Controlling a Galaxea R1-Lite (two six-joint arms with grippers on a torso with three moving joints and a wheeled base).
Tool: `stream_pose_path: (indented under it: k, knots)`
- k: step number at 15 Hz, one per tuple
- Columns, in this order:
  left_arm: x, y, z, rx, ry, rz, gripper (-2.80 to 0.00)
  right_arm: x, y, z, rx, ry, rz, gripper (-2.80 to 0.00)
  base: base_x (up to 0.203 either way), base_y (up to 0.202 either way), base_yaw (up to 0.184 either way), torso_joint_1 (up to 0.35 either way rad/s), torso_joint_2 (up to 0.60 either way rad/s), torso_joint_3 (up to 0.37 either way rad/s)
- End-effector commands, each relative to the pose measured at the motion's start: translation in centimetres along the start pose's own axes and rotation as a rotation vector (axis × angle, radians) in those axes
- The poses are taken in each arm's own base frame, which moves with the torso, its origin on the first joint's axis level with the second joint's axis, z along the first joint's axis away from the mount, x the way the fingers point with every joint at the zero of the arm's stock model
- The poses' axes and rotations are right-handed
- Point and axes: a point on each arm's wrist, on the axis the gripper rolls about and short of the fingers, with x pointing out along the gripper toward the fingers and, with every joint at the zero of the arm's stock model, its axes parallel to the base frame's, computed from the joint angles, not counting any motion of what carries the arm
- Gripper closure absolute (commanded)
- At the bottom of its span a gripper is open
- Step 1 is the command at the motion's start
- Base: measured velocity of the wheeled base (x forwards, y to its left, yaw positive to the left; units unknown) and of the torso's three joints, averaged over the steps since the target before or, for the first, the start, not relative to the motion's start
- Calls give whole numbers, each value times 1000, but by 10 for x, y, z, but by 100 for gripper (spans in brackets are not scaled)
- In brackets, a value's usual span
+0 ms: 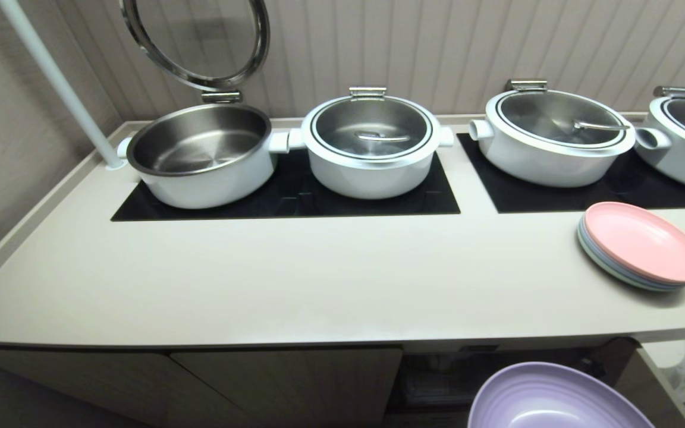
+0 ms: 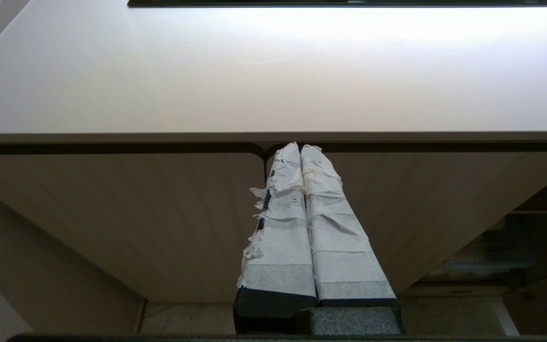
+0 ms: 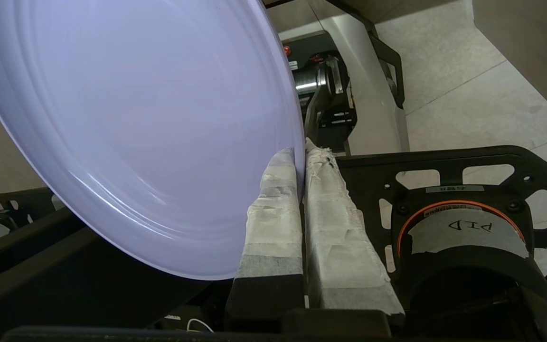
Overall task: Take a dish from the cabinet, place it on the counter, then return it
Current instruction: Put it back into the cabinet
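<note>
Holding: right gripper (image 3: 301,154) closed on the dish (image 3: 131,123) rim, edge between its taped fingers (image 3: 273,209).
Dish place: below the counter (image 1: 295,279) front edge.
Left gripper (image 2: 300,148): closed, empty.

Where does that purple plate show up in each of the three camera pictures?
Head view: the lavender plate sits at the bottom edge, right of centre, below the front edge of the counter.
Left wrist view: not in it; only the shut left gripper before the cabinet doors.
Right wrist view: the lavender plate fills the upper left, its rim pinched by the right gripper.
Shared landmark: the counter, seen in the head and left wrist views.
</note>
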Motion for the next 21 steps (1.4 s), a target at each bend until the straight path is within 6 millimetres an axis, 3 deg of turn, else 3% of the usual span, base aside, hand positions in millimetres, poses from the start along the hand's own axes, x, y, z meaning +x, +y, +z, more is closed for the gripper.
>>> stream_pose_path:
  k: [1,21]
  knots:
    - [0,0,0,0,-1,0,0,2,-2,-2,7,9,-8,0,0,0,0,0,0,0]
    - [0,0,0,0,-1,0,0,2,-2,-2,37,13,-12,0,0,0,0,-31,67,34]
